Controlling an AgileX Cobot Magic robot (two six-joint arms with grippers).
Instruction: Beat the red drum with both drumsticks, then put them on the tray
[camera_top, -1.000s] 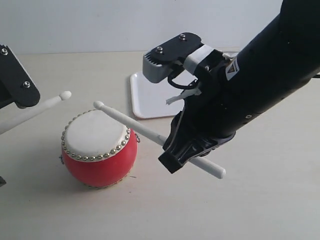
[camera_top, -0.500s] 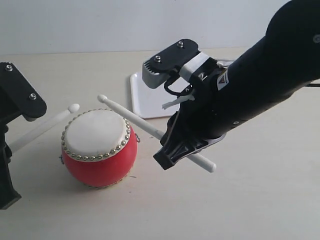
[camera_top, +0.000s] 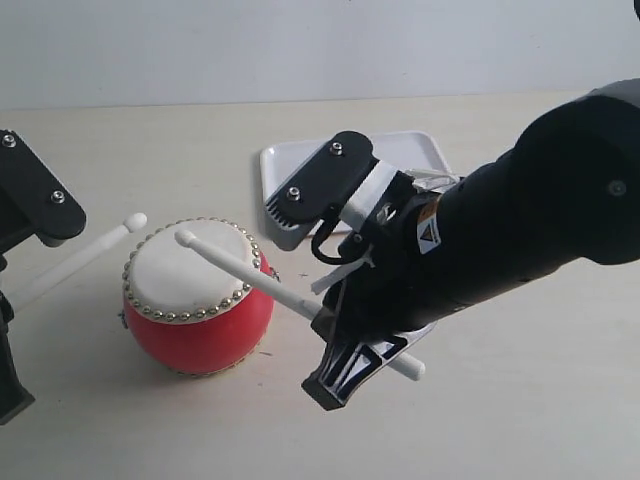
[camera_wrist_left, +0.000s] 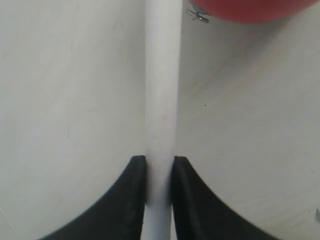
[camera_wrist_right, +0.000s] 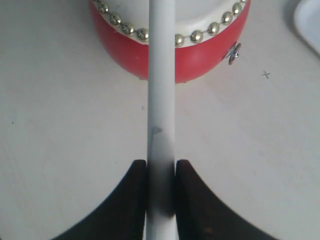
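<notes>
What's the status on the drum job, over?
Grippers: left gripper shut on left drumstick, right gripper shut on right drumstick. Right tip over the red drum, left tip beside it. Behind it, tray partly hidden; nothing blocking.

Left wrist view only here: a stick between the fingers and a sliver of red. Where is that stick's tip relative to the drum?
Observer: In the exterior view the left drumstick has its bead tip at the red drum's left edge, off the middle of its top.
Operator: And the other stick?
Observer: The right drumstick, clamped in the right gripper, reaches across the drum's top.
Operator: Where's the tray?
Observer: The tray lies beyond the drum, partly hidden by the right arm.
</notes>
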